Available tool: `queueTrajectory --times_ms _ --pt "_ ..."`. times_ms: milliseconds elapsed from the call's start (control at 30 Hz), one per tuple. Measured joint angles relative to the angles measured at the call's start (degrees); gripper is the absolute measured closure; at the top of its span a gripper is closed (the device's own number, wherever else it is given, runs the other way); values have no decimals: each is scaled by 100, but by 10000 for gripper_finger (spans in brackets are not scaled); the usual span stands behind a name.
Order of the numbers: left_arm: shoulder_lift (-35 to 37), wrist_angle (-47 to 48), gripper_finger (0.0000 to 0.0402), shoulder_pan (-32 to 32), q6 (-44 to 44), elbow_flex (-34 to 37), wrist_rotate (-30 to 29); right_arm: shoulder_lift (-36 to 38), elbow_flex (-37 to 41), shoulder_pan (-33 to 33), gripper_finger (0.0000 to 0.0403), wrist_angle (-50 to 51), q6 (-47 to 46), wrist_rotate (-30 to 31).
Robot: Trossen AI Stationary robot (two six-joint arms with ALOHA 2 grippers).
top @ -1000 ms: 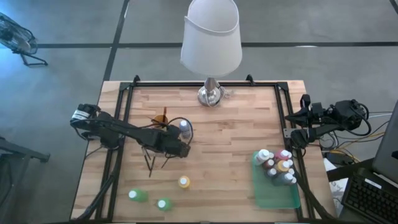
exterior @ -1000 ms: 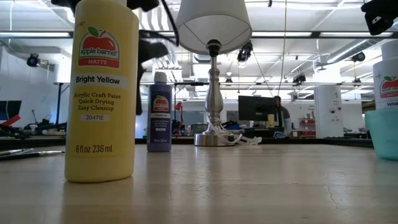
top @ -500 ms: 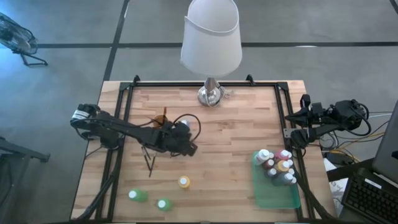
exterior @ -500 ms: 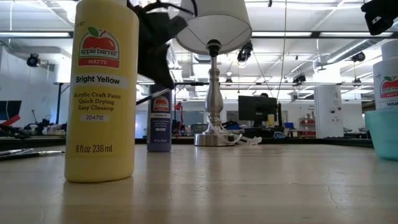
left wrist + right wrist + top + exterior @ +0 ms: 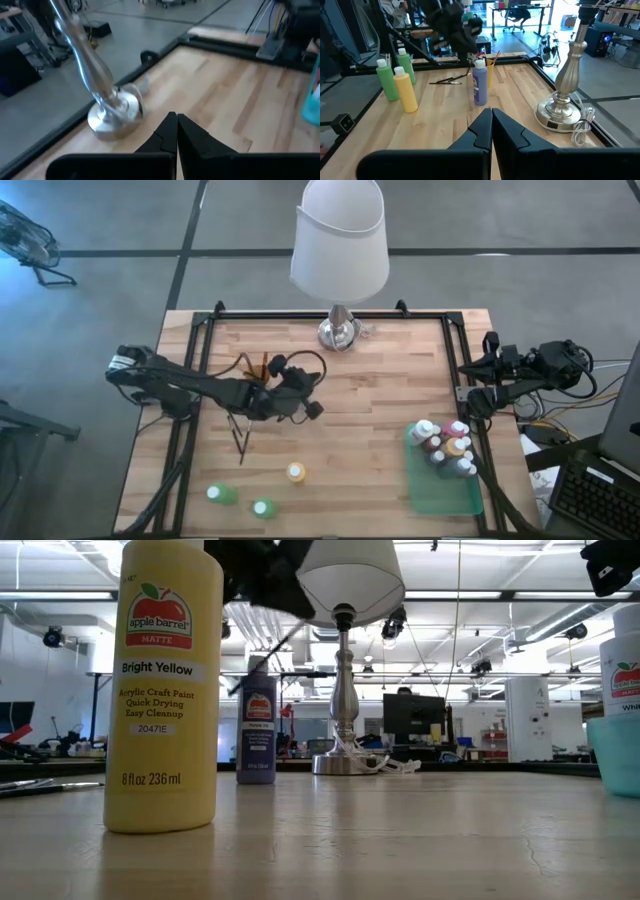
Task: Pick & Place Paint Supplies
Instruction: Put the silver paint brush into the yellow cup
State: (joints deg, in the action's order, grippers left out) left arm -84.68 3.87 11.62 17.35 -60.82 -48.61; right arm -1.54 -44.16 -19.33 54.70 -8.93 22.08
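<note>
- Desk [image 5: 380,410] of pale wood planks, framed by a dark rail, carries everything.
- Lamp [image 5: 340,240] with a white shade stands on a silver base at the far middle edge of the desk; the left wrist view shows that base close ahead of the left arm's fingers.
- Left arm reaches in from the desk's left side; its left tool [image 5: 312,409] is clenched with nothing between the fingers, and hangs above the middle of the desk, just beside the purple bottle [image 5: 480,83].
- Right arm waits folded off the desk's right edge; its right tool [image 5: 491,120] is clenched and empty too, the two dark fingers pressed together.
- Green tray [image 5: 442,492] lies flat at the near right corner and holds a cluster of white-capped bottles [image 5: 446,448] standing close together in its far half.
- Yellow bottle [image 5: 296,472] stands upright on the near middle of the desk, apart from the tray; in the low view it fills the left foreground, labelled Bright Yellow.
- Two green bottles [image 5: 222,494] stand near the front left edge, the second one a little to the right of the first.
- Purple bottle stands upright near the desk's centre, mostly hidden under the left arm from above.
- Paintbrushes [image 5: 240,442], thin and dark-handled, lie loose on the wood under the left arm.
</note>
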Motion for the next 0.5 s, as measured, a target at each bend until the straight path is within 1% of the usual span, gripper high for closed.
queueTrajectory --times_ms 300,500 --pt "822 -91 400 0 -857 9 -97 0 2 -2 394 0 0 -1" --pt "1297 -401 400 2 -1636 9 -121 0 0 0 394 0 2 -2"
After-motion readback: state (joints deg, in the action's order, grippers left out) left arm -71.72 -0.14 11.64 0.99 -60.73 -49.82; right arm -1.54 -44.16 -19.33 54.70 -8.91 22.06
